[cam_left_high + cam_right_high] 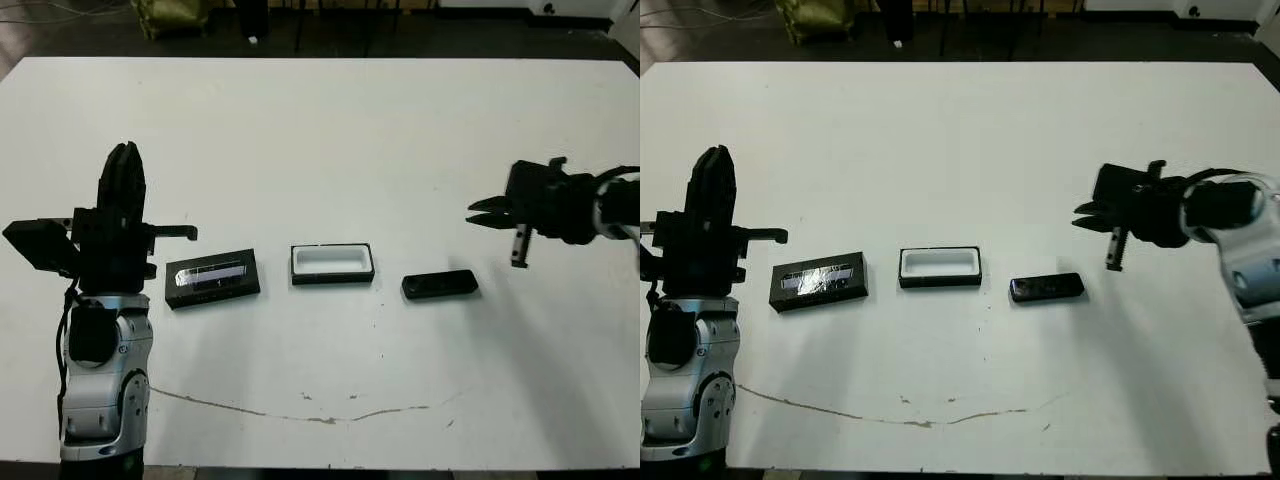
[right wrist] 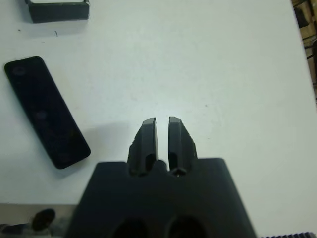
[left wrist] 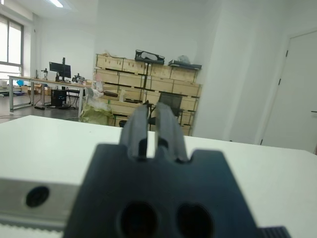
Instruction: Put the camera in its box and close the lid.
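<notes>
Laid out in 1 row across the white table (image 1: 330, 150): lid (image 1: 212, 278) at 9 o'clock, box (image 1: 332, 263) at centre, camera (image 1: 439, 285) at 3 o'clock, all apart from one another. Box open, white lining bare, holding nothing. Lid flat, silvery window strip facing up, off the box. Camera lying flat on the tabletop just beside the box, outside it. Right gripper (image 1: 484, 214) hovering above the table near the camera at about 2 o'clock from it, fingers (image 2: 148, 134) nearly pressed together with only a thin slit between, grasping nothing. Left gripper (image 1: 123, 172) raised upright at 9 o'clock beside the lid, fingers (image 3: 133, 130) likewise drawn close, gripping nothing.
</notes>
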Robot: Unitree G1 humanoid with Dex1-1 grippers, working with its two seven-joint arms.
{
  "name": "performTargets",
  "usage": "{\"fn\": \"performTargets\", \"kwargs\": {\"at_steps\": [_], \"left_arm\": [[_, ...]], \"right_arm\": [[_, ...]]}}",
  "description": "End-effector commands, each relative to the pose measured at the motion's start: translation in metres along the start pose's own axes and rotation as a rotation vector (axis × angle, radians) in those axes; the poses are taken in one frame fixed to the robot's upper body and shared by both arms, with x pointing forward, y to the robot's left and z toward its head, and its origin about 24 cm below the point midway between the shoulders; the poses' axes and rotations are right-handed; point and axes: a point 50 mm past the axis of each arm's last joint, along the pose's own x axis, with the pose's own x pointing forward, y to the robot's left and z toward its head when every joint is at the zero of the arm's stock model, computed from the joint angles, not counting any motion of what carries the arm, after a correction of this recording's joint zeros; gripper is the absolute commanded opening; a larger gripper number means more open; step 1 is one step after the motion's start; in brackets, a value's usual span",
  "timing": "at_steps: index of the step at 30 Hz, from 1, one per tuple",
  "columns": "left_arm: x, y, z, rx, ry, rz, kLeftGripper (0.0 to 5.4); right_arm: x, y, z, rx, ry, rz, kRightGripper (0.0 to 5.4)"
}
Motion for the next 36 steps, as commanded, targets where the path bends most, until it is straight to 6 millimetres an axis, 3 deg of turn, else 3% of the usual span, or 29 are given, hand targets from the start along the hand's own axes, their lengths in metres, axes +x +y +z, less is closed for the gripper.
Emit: {"fn": "performTargets", "kwargs": {"at_steps": [1,10,18,30,36], "left_arm": [[-0.004,0.003,-0.005,0.012,0.034,0.012,0.02],[-0.005,0.004,-0.007,0.007,0.040,0.009,0.02],[-0.007,0.004,-0.008,0.027,0.030,0.010,0.02],[-0.008,0.006,-0.008,0.010,0.036,0.021,0.02],[-0.008,0.006,-0.008,0.013,0.028,0.018,0.02]], "right_arm": [[0.015,0.004,-0.008,0.024,0.025,0.067,0.00],[0.023,0.017,-0.006,-0.068,0.063,0.158,0.00],[0.029,0.030,-0.021,-0.071,0.064,0.209,0.00],[0.021,0.046,-0.029,-0.087,0.146,0.275,0.00],[0.003,0.050,-0.009,-0.071,0.141,0.292,0.00]]}}
